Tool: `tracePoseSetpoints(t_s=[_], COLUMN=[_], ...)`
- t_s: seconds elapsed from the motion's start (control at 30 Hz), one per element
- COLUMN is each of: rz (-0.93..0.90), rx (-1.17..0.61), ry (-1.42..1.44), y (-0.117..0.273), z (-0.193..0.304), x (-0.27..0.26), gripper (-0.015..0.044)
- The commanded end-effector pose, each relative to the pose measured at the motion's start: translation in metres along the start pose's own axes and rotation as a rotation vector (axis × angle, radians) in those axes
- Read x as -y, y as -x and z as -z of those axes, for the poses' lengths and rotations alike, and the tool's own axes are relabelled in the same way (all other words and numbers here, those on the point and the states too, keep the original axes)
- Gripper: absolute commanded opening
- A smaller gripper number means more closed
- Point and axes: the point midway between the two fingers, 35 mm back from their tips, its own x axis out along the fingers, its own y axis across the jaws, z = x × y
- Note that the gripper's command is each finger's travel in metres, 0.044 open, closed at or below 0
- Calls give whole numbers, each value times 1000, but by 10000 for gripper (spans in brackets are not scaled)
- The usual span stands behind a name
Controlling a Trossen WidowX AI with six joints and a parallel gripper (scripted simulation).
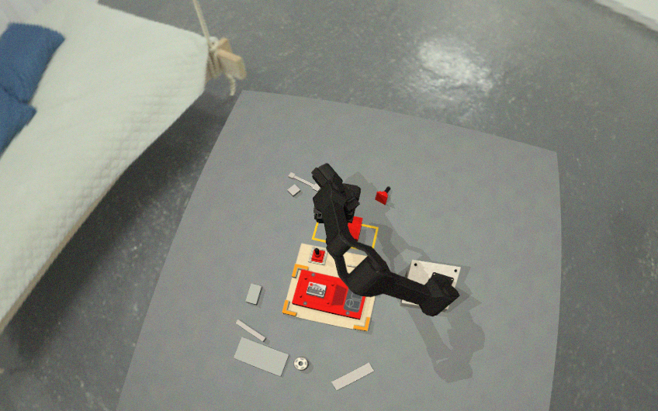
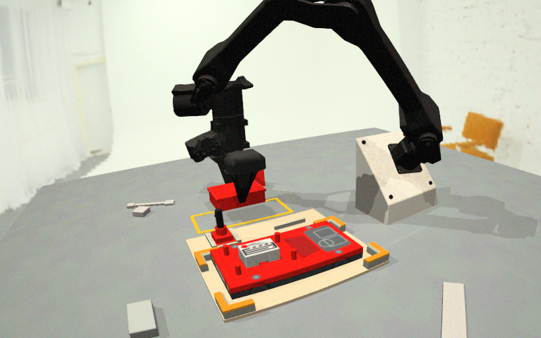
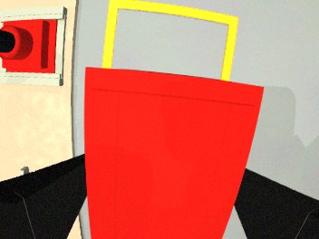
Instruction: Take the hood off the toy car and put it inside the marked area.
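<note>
My gripper (image 2: 236, 192) (image 3: 163, 168) is shut on the red hood (image 1: 356, 226) (image 2: 223, 195) (image 3: 172, 136), one finger on each side. In the exterior view the hood hangs level, low over the table, with its shadow inside the yellow marked outline (image 1: 375, 237) (image 2: 194, 224) (image 3: 111, 41). In the wrist view the hood covers the near part of the outline, and the far part shows beyond it. The red toy car (image 1: 330, 288) (image 2: 311, 257) stands without its hood; a printed white block (image 1: 316, 289) (image 2: 259, 255) shows on it. The hood's underside is hidden.
The car's cream board (image 1: 304, 250) (image 2: 287, 293) has orange corner brackets and a red piece with a black knob (image 1: 317, 257) (image 2: 221, 236) (image 3: 38, 45) beside the outline. Another red piece (image 1: 382, 197) lies farther back. A pale bar (image 1: 303, 181) (image 2: 150, 204) and small block (image 1: 293, 190) (image 2: 140, 211) lie behind left.
</note>
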Motion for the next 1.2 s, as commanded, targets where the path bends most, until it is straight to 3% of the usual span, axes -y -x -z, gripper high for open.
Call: tracePoseSetpoints(t_s=[0.0, 1.17], rz=[-7, -8], rx=[-2, -2], ry=[-9, -9], y=[-5, -20], z=[2, 3], x=[-1, -2], gripper=[0, 0])
